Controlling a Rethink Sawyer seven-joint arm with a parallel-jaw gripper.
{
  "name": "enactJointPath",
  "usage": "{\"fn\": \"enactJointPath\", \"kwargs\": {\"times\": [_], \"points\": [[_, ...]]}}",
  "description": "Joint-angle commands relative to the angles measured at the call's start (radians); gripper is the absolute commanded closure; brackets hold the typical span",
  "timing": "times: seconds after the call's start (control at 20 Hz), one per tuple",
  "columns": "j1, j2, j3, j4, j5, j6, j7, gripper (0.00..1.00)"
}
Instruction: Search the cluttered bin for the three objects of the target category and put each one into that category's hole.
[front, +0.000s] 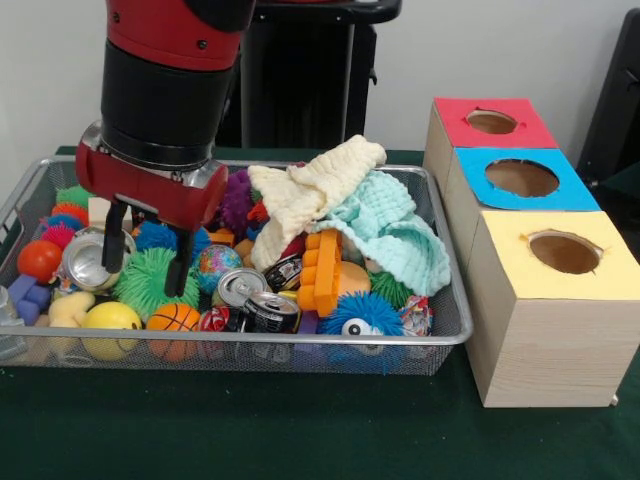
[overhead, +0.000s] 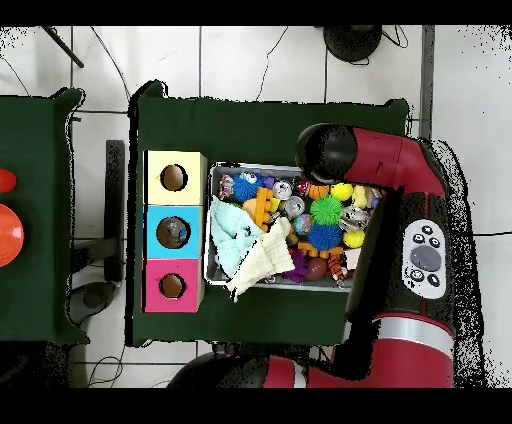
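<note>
Yellow cloth (front: 310, 190) hides toys beneath it.

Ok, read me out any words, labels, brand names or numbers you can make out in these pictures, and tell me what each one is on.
None can be read.
Dark can at the bin's front: printing too blurred to read.
Crumpled wrapper beside the blue googly-eyed ball: markings illegible.
Three coloured boxes: holes only, no lettering.

Red and black arm lowered, tool (front: 146, 248) pointing down, fingers apart
</note>
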Motion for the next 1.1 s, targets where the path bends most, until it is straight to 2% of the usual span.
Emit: {"fn": "enactJointPath", "kwargs": {"times": [0.05,0.3,0.6,0.9,1.1], "points": [[-0.095,-0.011,0.144,0.039,0.056,0.147,-0.107,0.00],[-0.098,0.011,0.169,0.111,0.078,0.105,-0.046,0.00],[-0.057,-0.033,0.147,0.204,0.135,0.154,0.073,0.00],[-0.052,-0.041,0.173,0.242,0.183,0.220,0.053,0.00],[-0.029,-0.077,0.156,0.283,0.202,0.186,0.086,0.00]]}}
